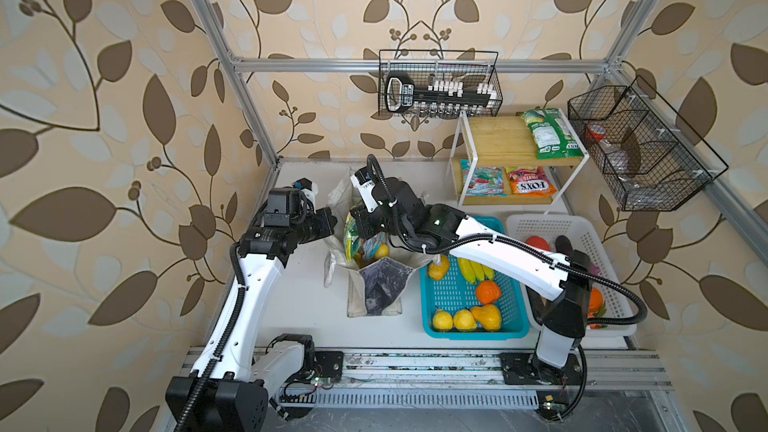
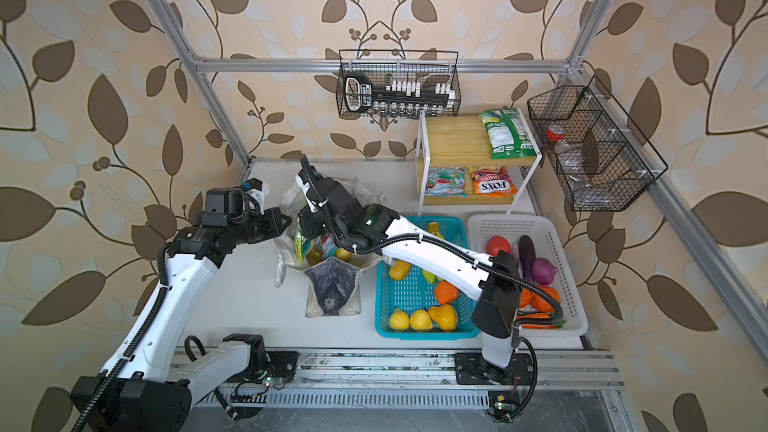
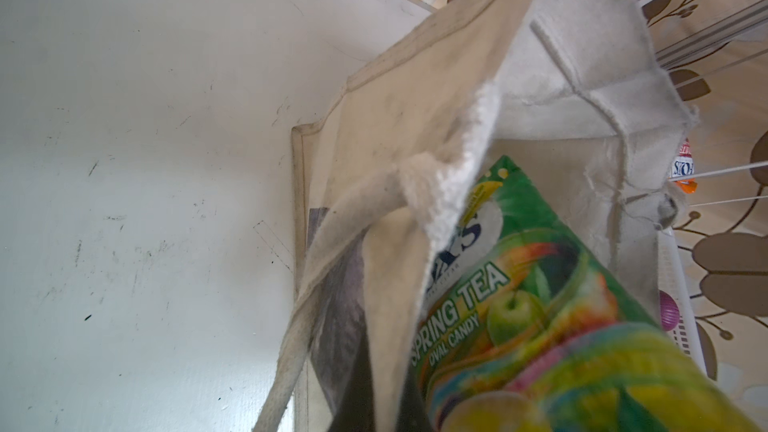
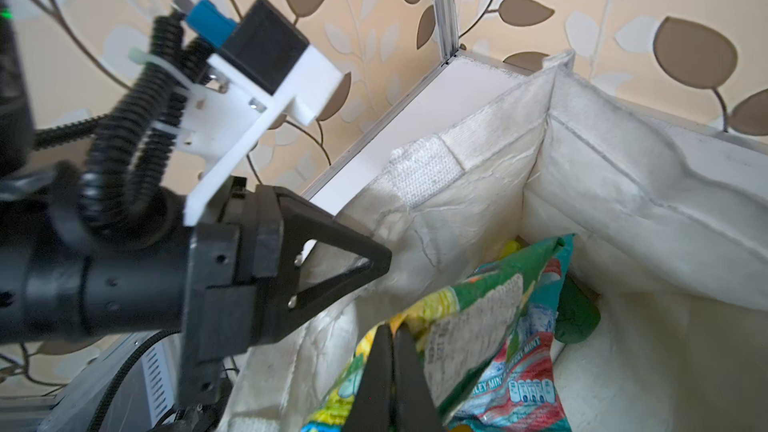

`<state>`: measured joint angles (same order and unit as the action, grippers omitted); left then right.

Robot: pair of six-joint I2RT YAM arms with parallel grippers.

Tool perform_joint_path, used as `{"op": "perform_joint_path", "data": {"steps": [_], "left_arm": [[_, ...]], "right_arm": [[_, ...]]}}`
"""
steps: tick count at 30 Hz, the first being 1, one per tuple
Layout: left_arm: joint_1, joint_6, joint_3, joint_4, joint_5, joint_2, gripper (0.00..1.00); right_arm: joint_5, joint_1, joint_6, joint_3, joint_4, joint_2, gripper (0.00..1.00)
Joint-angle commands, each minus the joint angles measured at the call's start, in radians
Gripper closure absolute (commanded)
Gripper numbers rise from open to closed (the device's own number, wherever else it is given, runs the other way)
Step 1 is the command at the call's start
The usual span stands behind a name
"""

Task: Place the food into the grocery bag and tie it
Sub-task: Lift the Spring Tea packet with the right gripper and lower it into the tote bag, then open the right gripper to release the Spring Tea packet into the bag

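Note:
The off-white grocery bag (image 1: 357, 301) (image 2: 332, 284) stands open at the table's middle. My left gripper (image 1: 333, 221) (image 4: 380, 261) is shut on the bag's left rim, the cloth (image 3: 415, 118) pinched between its jaws. Over the bag's mouth, my right gripper (image 1: 360, 234) (image 4: 392, 338) is shut on the top edge of a yellow-green packet. Inside the bag lie the yellow-green packet (image 3: 519, 305), a teal-red packet (image 4: 519, 367), a lemon (image 1: 381, 250) and a green round fruit (image 4: 577, 313). A banana bunch (image 1: 473, 270) and a yellow pear (image 1: 486, 317) sit in the turquoise basket (image 1: 473, 332).
A white basket (image 1: 540, 226) of toy vegetables stands right of the turquoise one, under my right arm. The shelf rack (image 1: 498, 139) behind holds a green-white packet (image 1: 548, 132), a teal-red packet (image 1: 484, 180) and the orange FOX'S packet (image 1: 530, 182). Wire baskets hang on the walls.

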<state>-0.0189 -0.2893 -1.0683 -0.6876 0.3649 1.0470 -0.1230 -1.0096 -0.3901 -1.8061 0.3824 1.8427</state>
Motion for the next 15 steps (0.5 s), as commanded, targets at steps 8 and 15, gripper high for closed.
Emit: {"op": "perform_joint_path", "data": {"steps": [8, 15], "left_arm": [[-0.002, 0.012, -0.015, 0.026, 0.026, -0.024, 1.0], [-0.002, 0.011, -0.014, 0.028, 0.028, -0.018, 1.0]], "right_arm": [[0.079, 0.041, -0.082, 0.246, -0.193, -0.055, 1.0], [0.26, 0.075, -0.154, 0.488, -0.284, -0.185, 1.0]]}}
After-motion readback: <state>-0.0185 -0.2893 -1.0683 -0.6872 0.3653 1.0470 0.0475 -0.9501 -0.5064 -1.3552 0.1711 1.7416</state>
